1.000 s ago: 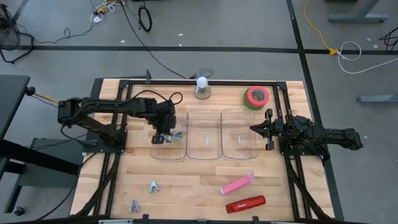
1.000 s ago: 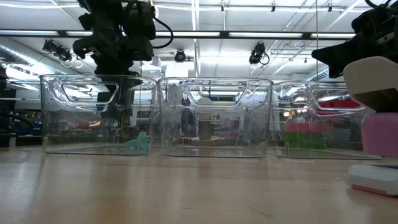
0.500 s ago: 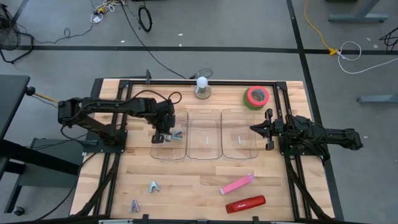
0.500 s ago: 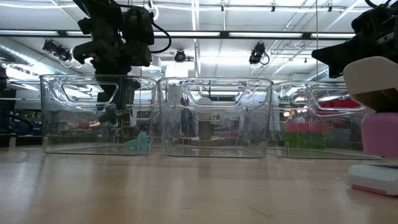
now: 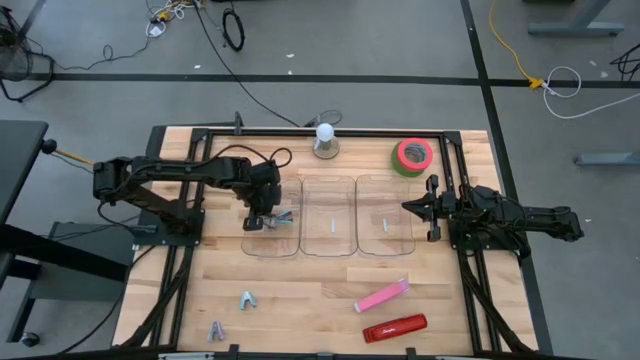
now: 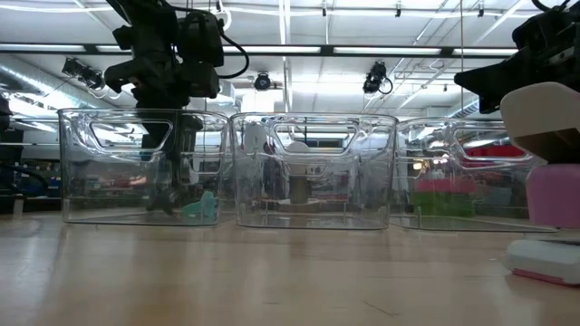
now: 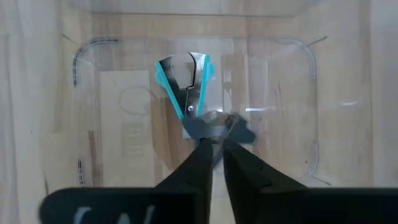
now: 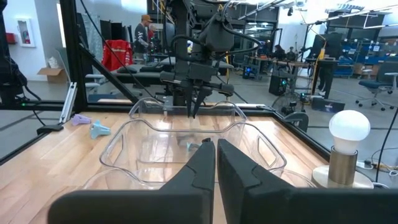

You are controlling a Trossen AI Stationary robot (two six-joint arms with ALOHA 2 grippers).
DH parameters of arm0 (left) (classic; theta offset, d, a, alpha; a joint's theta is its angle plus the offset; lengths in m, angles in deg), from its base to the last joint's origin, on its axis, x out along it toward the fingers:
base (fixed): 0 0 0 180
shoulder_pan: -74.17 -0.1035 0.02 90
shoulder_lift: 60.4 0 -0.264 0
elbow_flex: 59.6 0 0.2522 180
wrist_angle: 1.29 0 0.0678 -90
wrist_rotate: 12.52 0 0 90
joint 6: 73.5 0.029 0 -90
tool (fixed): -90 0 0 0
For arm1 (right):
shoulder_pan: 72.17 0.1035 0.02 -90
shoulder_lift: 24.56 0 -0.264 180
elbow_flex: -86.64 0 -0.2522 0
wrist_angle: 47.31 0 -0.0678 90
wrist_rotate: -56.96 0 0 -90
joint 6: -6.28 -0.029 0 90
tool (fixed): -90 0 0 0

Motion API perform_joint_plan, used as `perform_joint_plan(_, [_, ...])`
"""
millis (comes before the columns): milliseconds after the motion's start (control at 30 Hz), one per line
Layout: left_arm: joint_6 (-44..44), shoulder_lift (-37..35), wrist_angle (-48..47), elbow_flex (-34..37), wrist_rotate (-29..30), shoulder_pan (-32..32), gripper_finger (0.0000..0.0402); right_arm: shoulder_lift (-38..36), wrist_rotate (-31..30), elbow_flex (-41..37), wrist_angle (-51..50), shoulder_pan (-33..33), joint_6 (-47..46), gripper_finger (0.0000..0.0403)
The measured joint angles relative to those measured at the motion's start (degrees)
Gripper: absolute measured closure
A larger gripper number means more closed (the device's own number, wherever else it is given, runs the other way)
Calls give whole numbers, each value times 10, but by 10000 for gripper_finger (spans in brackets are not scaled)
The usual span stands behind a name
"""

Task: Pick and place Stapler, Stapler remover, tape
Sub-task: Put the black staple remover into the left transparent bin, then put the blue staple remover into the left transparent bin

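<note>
Left claw (image 7: 214,144) is parting its fingers, releasing the blue staple remover (image 7: 186,87) inside the left-hand bin (image 5: 270,248); right claw (image 8: 216,149) is waiting closed.

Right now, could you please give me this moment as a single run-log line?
left gripper: in left bin, opening over teal stapler remover | right gripper: shut, waiting at right bin | tape: not yet placed
</note>
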Motion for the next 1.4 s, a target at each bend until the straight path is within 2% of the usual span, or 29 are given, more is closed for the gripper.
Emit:
perform_joint_plan(267, [-3,0,0,0,0,0,289,0,0,0,0,0,0,381])
perform_joint_plan(433, [-20,0,-6,-5,16,0,262,0,0,0,0,0,0,381])
perform_joint_plan(600, [-17,0,-35,-38,18,0,244,0,0,0,0,0,0,381])
perform_joint_plan(933, [-19,0,-133,-161,17,17,240,0,0,0,0,0,0,381])
perform_joint_plan(1400, [-15,0,-173,-269,17,90,244,0,0,0,0,0,0,381])
